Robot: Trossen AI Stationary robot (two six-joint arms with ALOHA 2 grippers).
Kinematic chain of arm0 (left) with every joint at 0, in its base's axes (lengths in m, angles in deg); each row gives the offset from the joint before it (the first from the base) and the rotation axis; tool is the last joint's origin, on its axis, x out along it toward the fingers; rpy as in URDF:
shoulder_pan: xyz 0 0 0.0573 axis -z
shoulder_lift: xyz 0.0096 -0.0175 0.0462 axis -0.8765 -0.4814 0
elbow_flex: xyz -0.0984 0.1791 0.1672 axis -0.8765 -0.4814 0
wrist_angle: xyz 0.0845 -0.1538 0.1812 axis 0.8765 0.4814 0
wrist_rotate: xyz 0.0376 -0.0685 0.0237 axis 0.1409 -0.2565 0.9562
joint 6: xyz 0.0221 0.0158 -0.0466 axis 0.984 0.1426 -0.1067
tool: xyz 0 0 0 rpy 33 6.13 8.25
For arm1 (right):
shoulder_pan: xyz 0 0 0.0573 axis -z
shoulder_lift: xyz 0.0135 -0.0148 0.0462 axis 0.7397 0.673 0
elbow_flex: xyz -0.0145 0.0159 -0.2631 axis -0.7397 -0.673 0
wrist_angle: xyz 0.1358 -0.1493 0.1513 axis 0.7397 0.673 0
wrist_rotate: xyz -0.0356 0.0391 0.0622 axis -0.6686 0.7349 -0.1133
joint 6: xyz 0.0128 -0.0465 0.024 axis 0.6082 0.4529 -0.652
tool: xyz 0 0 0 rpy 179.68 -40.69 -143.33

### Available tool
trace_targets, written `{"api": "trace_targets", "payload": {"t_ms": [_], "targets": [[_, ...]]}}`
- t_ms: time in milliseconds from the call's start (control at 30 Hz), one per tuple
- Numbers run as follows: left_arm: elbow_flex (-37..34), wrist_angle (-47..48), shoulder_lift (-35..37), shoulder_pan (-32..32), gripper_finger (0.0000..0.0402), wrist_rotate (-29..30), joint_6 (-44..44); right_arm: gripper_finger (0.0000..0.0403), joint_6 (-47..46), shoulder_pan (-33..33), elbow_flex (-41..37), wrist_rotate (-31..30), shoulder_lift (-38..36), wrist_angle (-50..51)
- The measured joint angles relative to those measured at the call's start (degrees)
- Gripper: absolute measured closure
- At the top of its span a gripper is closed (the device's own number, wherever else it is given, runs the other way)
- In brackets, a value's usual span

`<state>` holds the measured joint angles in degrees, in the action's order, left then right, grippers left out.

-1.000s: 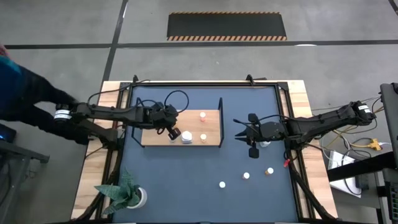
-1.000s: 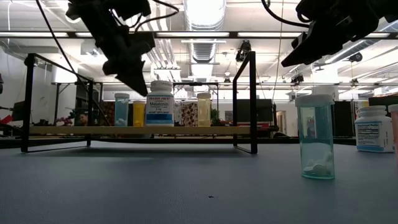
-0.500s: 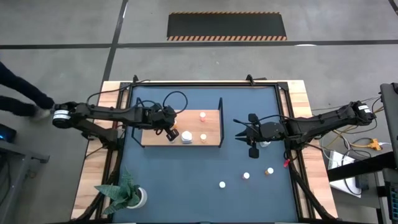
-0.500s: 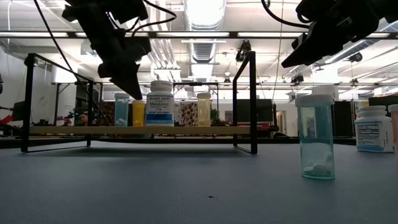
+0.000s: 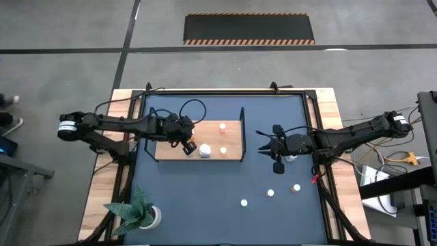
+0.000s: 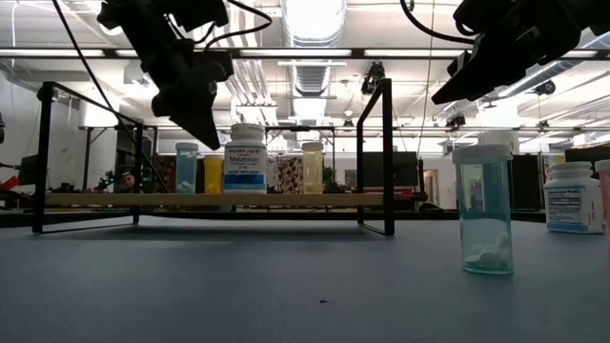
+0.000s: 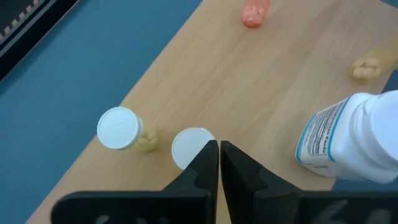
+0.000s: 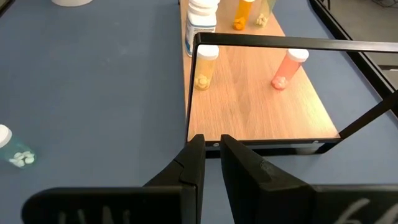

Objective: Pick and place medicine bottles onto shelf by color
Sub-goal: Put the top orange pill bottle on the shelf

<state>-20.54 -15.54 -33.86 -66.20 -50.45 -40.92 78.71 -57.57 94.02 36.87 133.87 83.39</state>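
Observation:
The wooden shelf [image 5: 232,140] stands at the table's middle left. On it stand a pink bottle [image 5: 222,126], an orange one [image 5: 222,150], a larger white bottle [image 5: 205,151] and a small white-topped one [image 5: 192,145]. My left gripper [image 5: 185,141] hangs shut and empty above the shelf's left half, just over a white cap [image 7: 189,147]; a second white cap [image 7: 117,128] stands beside it. My right gripper [image 5: 276,158] waits right of the shelf, fingers nearly together, empty. Three small bottles [image 5: 270,193] stand on the table at the near right.
A potted green plant [image 5: 140,213] stands at the near left corner. A white bottle [image 5: 291,158] stands close by my right gripper. In the low view a clear teal bottle [image 6: 483,210] and a white labelled one [image 6: 573,198] stand right of the shelf's black end frame [image 6: 389,157].
My left gripper has shifted a little over the shelf's left half and stays shut above the bottles. A person at the table's left side has walked almost out of the high view.

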Motion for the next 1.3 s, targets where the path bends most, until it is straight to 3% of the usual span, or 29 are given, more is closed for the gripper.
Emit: {"api": "trace_targets", "payload": {"t_ms": [133, 367, 1300], "targets": [[0.7, -1.0, 0.0, 0.0, 0.0402, 0.7, 0.2, 0.0360, -0.2, 0.0, 0.0, 0.0, 0.0, 0.0], [-0.8, -1.7, -0.3, -0.1, 0.0402, 6.9, 0.2, 0.0360, -0.2, 0.0, 0.0, 0.0, 0.0, 0.0], [0.2, 4.0, 0.1, 0.2, 0.0402, 0.8, -5.8, 0.0360, 0.0, 0.0, -0.1, 0.0, 0.0, 0.0]]}}
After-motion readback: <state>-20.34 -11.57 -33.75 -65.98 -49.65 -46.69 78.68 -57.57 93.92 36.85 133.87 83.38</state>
